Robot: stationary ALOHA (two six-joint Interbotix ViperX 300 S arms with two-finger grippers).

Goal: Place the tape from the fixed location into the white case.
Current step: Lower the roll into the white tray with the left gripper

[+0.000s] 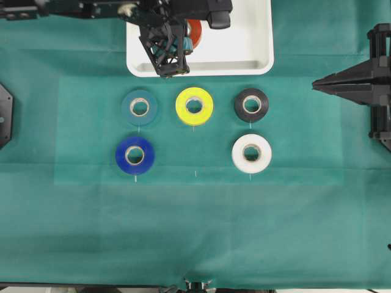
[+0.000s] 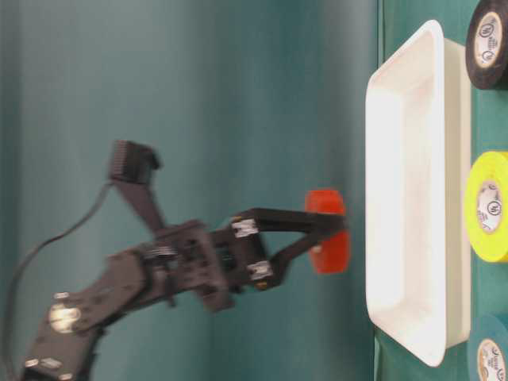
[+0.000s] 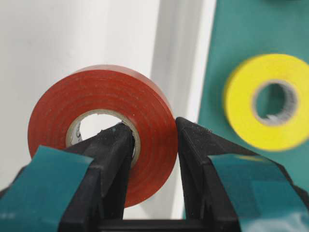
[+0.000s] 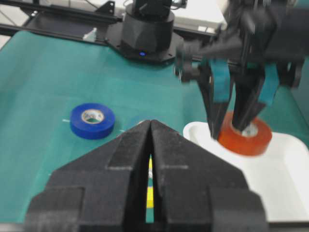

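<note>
Green-clothed table (image 1: 195,232), five loose rolls, one roll up in the air.
Left tool (image 3: 153,145) is clamped on the orange-red tape (image 3: 104,125), one finger through its core, one outside, holding it just over the white case (image 1: 244,55) at the far edge. Right tool (image 4: 149,164) sits clenched and empty, well apart, over the right side of the table.
</note>
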